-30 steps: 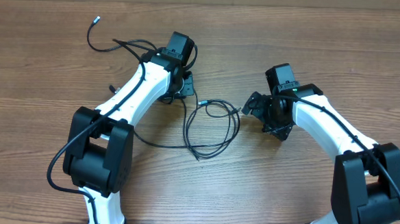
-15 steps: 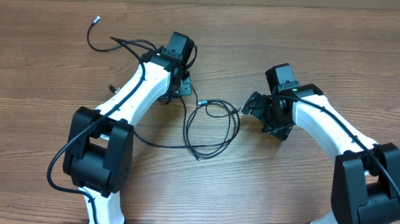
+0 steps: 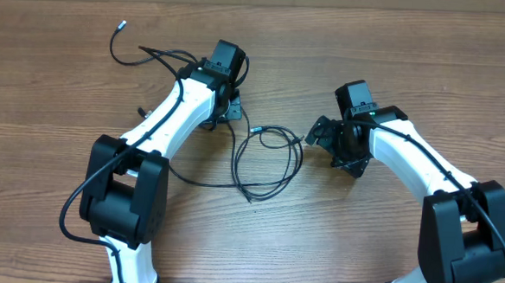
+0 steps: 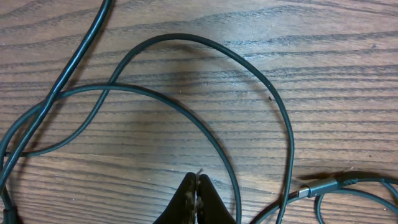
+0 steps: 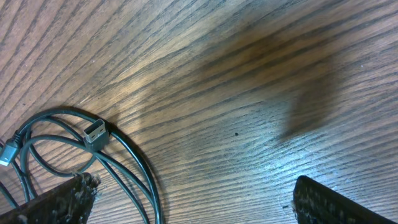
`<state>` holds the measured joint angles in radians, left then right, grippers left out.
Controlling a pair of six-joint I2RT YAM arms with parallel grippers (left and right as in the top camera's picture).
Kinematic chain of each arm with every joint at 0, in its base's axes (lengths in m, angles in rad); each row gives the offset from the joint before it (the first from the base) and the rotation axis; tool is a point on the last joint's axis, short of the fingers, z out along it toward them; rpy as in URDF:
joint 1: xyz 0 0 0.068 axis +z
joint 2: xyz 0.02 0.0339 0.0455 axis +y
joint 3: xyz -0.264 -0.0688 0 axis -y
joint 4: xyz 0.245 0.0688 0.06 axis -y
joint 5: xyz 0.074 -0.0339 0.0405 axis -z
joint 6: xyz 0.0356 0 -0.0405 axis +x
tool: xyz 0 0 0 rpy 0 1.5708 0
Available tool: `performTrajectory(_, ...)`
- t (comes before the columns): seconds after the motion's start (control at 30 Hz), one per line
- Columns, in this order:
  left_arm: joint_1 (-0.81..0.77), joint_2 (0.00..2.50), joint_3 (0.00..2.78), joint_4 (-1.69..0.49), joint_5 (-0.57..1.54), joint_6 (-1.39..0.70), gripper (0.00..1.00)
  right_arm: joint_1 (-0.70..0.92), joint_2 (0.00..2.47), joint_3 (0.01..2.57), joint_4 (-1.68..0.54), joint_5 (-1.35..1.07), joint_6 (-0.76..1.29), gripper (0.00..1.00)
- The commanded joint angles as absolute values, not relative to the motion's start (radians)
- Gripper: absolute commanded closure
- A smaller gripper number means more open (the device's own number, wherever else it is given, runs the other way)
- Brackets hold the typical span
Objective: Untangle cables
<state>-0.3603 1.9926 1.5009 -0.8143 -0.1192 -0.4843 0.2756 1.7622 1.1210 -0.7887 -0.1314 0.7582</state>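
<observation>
Since the cables [image 4: 180, 36] lie looped and crossed, untangling looks barely begun; left pincer [image 4: 198, 180] closed at their 11 o'clock, right pincer [image 3: 315, 134] wide at 3 o'clock.

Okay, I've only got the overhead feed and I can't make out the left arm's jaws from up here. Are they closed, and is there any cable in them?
Observer: On the left wrist camera the left jaws are shut tip to tip. The cable curves past beside them, not between them, as far as I can see.
Operator: And what's at the right jaws?
Observer: The right wrist camera shows the right jaws wide open over the wooden table. A silvery plug lies on the coiled cable close to one finger.
</observation>
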Motion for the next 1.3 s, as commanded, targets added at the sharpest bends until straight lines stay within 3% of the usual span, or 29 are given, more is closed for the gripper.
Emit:
performTrajectory(0.0,-0.367,1.975,1.514,-0.811,-0.150,-0.487,0.95,0.273,1.745,1.138,-0.788,-0.133,0.751,0.00)
performTrajectory(1.27,-0.367,1.975,1.514,-0.812,-0.130,-0.487,0.95,0.273,1.745,1.138,-0.788,-0.133,0.751,0.00)
